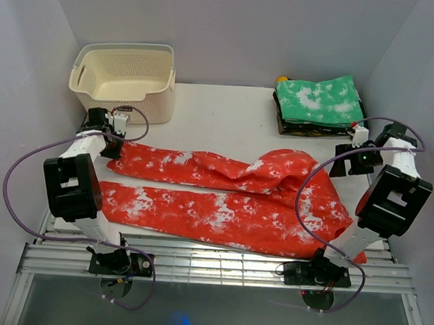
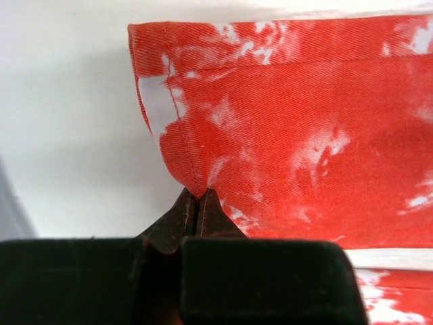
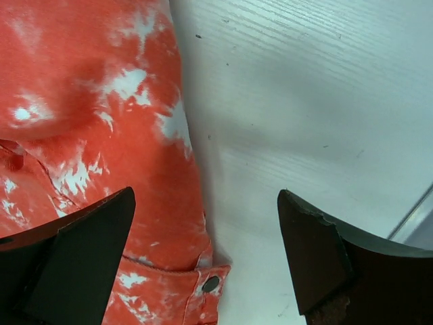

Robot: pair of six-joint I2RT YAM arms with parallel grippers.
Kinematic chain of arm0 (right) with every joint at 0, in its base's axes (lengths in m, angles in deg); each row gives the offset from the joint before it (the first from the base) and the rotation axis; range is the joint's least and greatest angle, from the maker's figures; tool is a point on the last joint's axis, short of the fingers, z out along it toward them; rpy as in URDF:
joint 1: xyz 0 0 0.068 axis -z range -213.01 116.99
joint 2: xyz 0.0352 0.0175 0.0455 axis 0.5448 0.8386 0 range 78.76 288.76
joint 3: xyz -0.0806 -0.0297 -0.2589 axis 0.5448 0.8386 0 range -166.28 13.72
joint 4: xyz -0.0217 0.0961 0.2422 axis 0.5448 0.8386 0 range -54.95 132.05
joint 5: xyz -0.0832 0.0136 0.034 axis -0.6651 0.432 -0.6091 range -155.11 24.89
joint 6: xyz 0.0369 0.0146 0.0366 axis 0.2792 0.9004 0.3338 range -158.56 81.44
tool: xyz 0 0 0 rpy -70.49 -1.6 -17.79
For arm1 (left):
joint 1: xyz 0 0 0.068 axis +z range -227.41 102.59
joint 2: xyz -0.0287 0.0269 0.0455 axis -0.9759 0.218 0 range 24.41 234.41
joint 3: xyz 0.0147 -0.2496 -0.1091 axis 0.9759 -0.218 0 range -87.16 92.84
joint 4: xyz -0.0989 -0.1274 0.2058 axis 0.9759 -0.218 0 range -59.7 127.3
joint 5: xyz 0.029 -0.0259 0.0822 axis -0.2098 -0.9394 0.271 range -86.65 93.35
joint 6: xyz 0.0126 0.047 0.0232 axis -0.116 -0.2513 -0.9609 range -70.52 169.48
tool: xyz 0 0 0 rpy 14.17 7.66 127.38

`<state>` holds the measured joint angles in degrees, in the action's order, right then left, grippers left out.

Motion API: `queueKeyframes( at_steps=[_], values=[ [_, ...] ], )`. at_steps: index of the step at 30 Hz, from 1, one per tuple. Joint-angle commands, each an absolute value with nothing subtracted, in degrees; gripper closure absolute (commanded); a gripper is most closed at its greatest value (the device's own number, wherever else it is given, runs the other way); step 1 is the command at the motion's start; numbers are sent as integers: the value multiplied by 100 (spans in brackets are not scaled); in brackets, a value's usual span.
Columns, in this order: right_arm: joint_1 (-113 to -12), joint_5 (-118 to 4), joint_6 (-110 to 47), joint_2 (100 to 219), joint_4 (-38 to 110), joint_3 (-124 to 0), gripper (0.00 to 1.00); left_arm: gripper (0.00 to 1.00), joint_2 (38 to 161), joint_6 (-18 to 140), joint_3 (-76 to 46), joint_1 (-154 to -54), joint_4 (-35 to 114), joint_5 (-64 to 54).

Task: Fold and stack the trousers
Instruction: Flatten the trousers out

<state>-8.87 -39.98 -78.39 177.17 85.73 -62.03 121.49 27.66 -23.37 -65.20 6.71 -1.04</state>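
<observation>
Lying flat, the red-orange, white-blotched trousers (image 1: 221, 207) (legs leftward) have a hem pinched by left fingers (image 2: 177, 220); right fingers (image 3: 74, 250) spread.

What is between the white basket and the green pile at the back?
Nothing but bare white table lies between the basket and the green cloth pile. The top view shows it.

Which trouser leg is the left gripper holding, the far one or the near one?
The far leg, nearer the basket: the left gripper is shut on its hem corner. The near leg lies flat with no gripper at its hem.
</observation>
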Motion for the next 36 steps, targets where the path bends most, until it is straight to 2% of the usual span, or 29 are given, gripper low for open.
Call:
queueKeyframes(
  at_steps=[1, 10, 13, 14, 15, 16, 17, 21, 23, 26, 27, 29, 30, 34, 36],
  values=[
    [-743, -3155, -7794, 18210, 8788, -6521, 10, 100, 11985, 2338, -2019, -6370, 786, 159],
    [-822, -1713, -7696, 19231, 9086, -6591, 12, 100, 12416, 2188, -1878, -6352, 838, 211],
    [-980, -1651, -7890, 19293, 9288, -6451, 32, 100, 12530, 2197, -1799, -6352, 794, 203],
    [-998, -1659, -7925, 19284, 9315, -6398, 44, 100, 12539, 2214, -1764, -6352, 785, 194],
    [-1007, -1668, -7960, 19214, 9341, -6415, 72, 100, 12583, 2241, -1721, -6352, 768, 177],
    [-998, -1755, -7952, 19127, 9359, -6459, 85, 100, 12592, 2267, -1703, -6352, 733, 142],
    [-998, -1799, -7943, 18873, 9350, -6607, 92, 100, 12592, 2285, -1694, -6352, 724, 133],
    [-1207, -2097, -7811, 17836, 9140, -6907, 92, 100, 12566, 2390, -1772, -6326, 759, 97],
    [-1576, -2703, -7802, 16996, 8790, -6777, 92, 100, 12548, 2451, -1808, -6265, 768, 54],
    [-2814, -4081, -7575, 15783, 7739, -5690, 92, 100, 12522, 2540, -1887, -6203, 768, -25],
    [-3627, -4581, -7487, 15560, 7463, -5320, 92, 100, 12513, 2557, -1904, -6159, 768, -69],
    [-4317, -5725, -7242, 15173, 7102, -4423, 92, 100, 12496, 2627, -1949, -6098, 759, -122],
    [-4851, -6051, -7118, 15136, 6848, -4203, 92, 100, 12487, 2636, -1966, -6036, 750, -166],
    [-5971, -7753, -6774, 15214, 6293, -3315, 92, 100, 12469, 2663, -1966, -5878, 689, -227],
    [-6602, -8187, -6791, 15285, 6073, -2796, 92, 100, 12452, 2654, -1949, -5799, 671, -237]
  ],
)
